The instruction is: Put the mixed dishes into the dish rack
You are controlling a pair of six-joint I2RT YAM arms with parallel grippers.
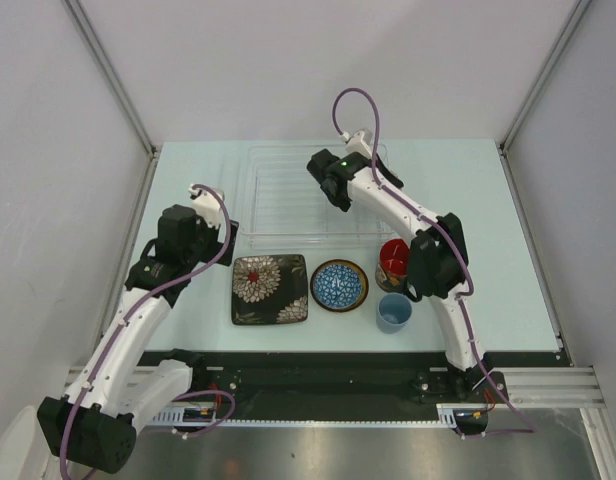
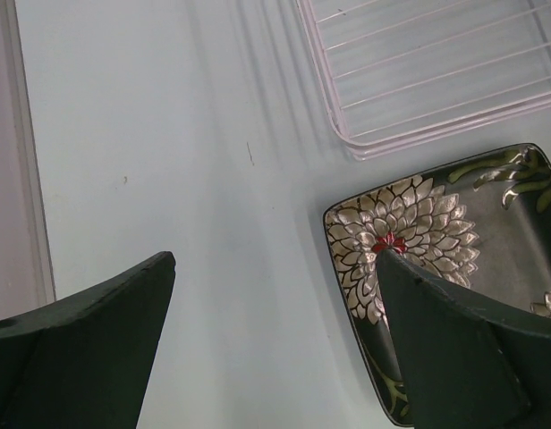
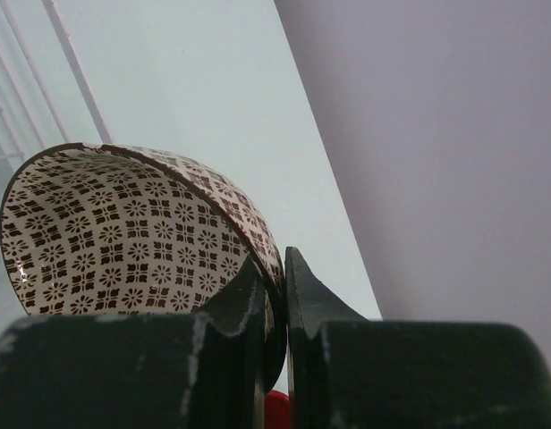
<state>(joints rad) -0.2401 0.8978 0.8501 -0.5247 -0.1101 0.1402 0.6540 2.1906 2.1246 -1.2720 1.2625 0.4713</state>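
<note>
Currently right gripper hangs over the dish rack, jaws pinched on the rim of the beige patterned bowl; bowl tipped on edge, cream inside with rows of small brown flower-crosses, dark rim; left gripper spread wide, holding nothing, above the table; black square floral plate just beside it, near the rack's corner; silver-petalled bloom, red centre.

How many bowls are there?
2. The blue bowl sits on the table beside the plate; the beige bowl is pinched in the right hand. Others may be hidden.
</note>
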